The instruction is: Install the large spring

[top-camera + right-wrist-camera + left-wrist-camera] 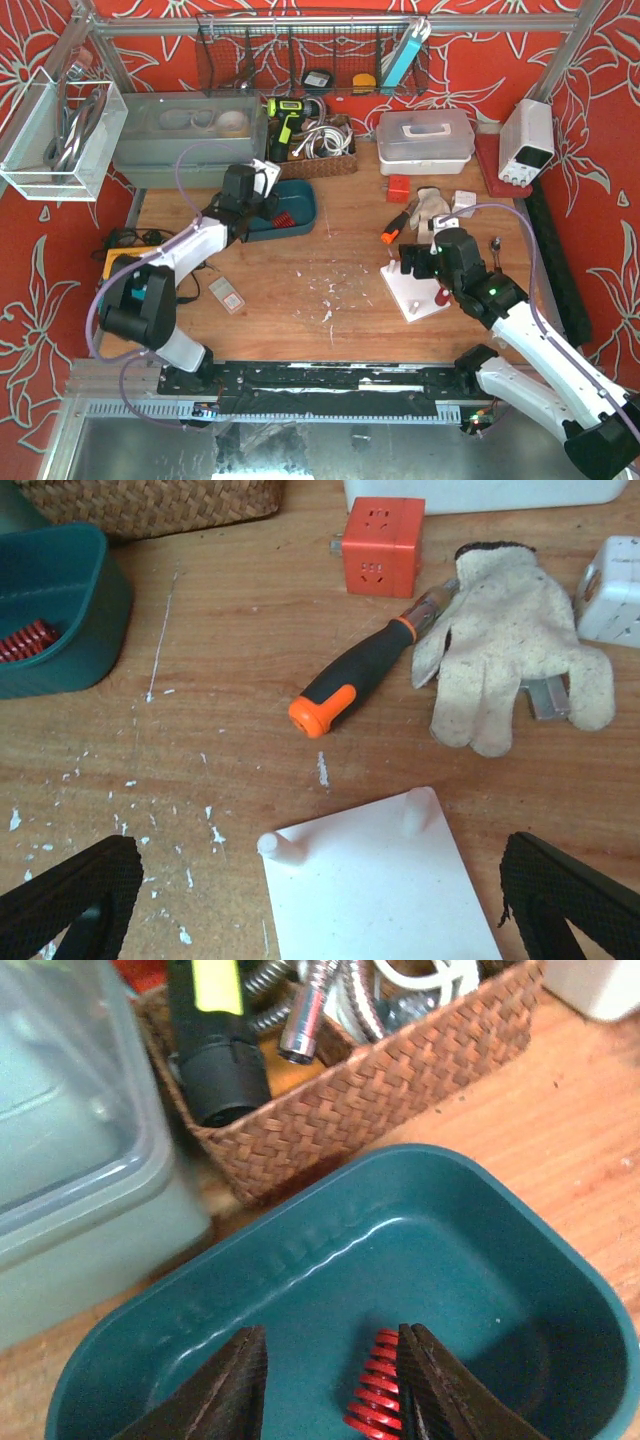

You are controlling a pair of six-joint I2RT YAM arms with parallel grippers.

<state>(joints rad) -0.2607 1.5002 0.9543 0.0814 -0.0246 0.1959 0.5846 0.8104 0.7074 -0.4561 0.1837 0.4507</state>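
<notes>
Student: Jaws of the left arm stand parted above the teal tray point(450, 1165). Why there?

Tutor: The tray holds the red spring point(375, 1400), the part the task calls for. The left jaws are open and grip nothing. The coil lies on the tray floor well below the fingers, so the pose reads, in my judgement, as an approach to a pick.

Student: And the right jaws?

Tutor: Spread wide and empty, they hover over the far edge of the white base plate point(380, 880) on the bench point(230, 730). Two upright pegs point(280, 847) rise at the plate's far corners. One of them is probably the seat for the spring, which would explain that arm's station, perhaps to steady the plate.

Student: What cannot be made out?

Tutor: The spring's lower end is cut off in the left wrist view, so its full length is unknown. The right wrist view shows one red coil in the tray. Overhead, the left wrist covers part of the tray, and a small red item point(441, 296) on the plate is too small to identify. The screwdriver point(360, 675) and glove point(500, 670) lie beyond the plate, apart from it.
</notes>
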